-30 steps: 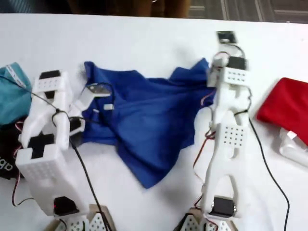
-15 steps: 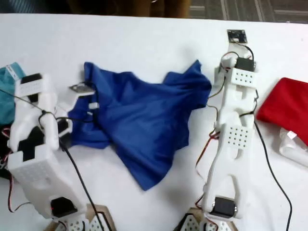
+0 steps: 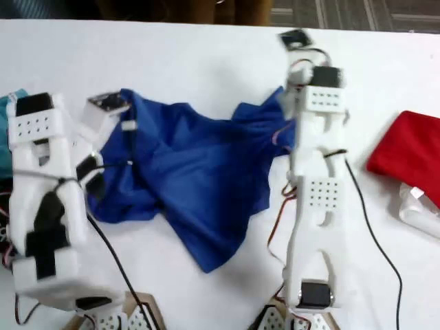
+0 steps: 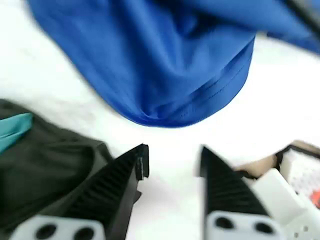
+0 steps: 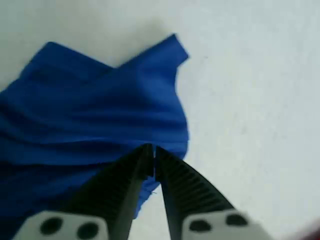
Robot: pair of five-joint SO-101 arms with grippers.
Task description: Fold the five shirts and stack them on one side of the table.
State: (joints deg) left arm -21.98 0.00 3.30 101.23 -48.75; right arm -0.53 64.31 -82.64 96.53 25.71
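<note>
Left pile: a teal shirt (image 3: pixel 8 103) and a dark shirt (image 4: pixel 45 165) lie bunched at the table's left edge, close by my left arm. Neither looks folded.
Left gripper (image 4: pixel 173 157): jaws wide and empty, hanging over bare table between the dark shirt and the blue hem.
Blue shirt (image 3: pixel 199 172): mid-table between my arms, rumpled, no fold in it yet.
Right gripper (image 5: pixel 152 160): jaws nearly together at the blue shirt's right corner. I can't tell if cloth is caught.
Red shirt (image 3: pixel 409 155): off to the right, well apart, a compact bundle, possibly folded already.
Progress: early, I'd say; one done at best, no stack.
Room: the table (image 3: pixel 206 55) lies open toward the far edge, but it is crowded on my left.
</note>
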